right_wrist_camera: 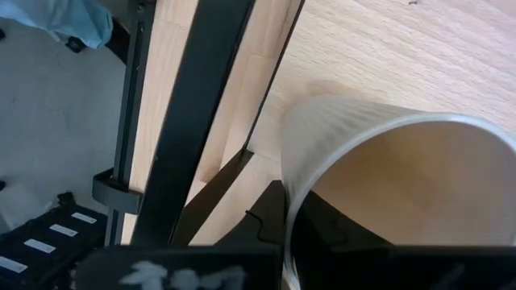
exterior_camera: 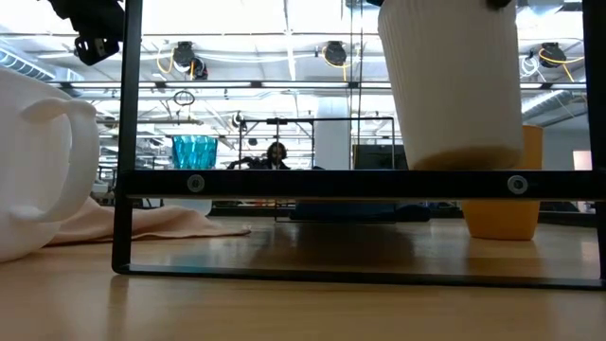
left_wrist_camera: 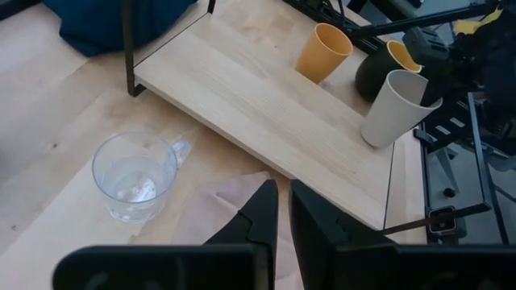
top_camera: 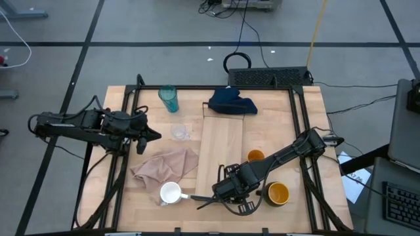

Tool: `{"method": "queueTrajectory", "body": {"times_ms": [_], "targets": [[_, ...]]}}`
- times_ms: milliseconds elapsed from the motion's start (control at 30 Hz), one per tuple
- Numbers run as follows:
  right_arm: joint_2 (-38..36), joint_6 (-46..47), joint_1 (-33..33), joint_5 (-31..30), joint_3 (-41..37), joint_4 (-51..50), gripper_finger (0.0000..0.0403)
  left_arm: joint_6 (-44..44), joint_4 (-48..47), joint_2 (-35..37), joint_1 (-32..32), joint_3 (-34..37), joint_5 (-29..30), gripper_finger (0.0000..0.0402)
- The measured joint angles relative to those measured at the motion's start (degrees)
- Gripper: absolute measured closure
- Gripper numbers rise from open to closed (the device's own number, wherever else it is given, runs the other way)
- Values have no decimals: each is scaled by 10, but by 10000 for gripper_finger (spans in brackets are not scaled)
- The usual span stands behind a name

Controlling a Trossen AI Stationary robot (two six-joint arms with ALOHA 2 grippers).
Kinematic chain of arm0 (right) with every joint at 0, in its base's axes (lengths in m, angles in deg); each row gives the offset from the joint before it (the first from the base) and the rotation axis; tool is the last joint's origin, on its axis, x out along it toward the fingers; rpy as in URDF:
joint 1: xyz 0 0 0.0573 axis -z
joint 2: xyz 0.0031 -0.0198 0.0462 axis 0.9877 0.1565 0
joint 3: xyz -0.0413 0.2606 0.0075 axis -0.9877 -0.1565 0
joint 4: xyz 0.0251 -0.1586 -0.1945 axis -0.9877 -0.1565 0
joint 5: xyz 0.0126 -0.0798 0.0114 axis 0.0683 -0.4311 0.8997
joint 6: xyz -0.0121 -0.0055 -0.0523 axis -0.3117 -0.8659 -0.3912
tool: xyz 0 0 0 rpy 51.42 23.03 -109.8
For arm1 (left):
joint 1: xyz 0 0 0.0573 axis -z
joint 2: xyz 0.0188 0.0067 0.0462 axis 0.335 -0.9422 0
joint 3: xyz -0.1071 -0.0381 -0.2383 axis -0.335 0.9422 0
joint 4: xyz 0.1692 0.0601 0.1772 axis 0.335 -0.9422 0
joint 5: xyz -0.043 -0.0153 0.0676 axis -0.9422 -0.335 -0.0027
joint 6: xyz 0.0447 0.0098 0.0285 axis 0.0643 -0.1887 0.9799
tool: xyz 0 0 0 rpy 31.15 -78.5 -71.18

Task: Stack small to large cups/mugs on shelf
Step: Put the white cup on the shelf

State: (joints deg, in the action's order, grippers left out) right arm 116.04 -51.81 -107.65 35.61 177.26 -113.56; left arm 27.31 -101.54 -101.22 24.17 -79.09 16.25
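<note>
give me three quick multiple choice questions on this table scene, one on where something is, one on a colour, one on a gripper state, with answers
1. Where is the teal tumbler?
A. near the table's far left corner
B. on the shelf
C. inside the white mug

2. What colour lines the inside of the dark mug?
A. red
B. yellow
C. green

3. What is the right gripper doing?
A. hanging open over the tan cloth
B. shut on the beige cup
C. shut on the tiny clear cup

Answers:
1 A: in the high view it stands by the far left corner, off the shelf.
2 B: yellow shows inside its dark wall.
3 B: the right wrist view shows the beige cup at that gripper's fingers, raised off the board in the low view.
</note>
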Motion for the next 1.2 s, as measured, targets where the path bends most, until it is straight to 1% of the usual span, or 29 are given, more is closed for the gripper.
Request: {"method": "queueTrajectory", "body": {"times_ms": [367,667,800,1067,1200], "targets": [[-1,-1,5,26,-13,6,403,1,0,0,0,0,-3,369],[-1,26,4,26,-37,14,403,1,0,0,0,0,-4,369],[-1,41,4,13,-40,17,403,1,0,0,0,0,-4,369],[0,39,5,9,-40,9,403,1,0,0,0,0,-4,369],[0,40,5,-15,-40,1,403,1,0,0,0,0,-4,369]]}}
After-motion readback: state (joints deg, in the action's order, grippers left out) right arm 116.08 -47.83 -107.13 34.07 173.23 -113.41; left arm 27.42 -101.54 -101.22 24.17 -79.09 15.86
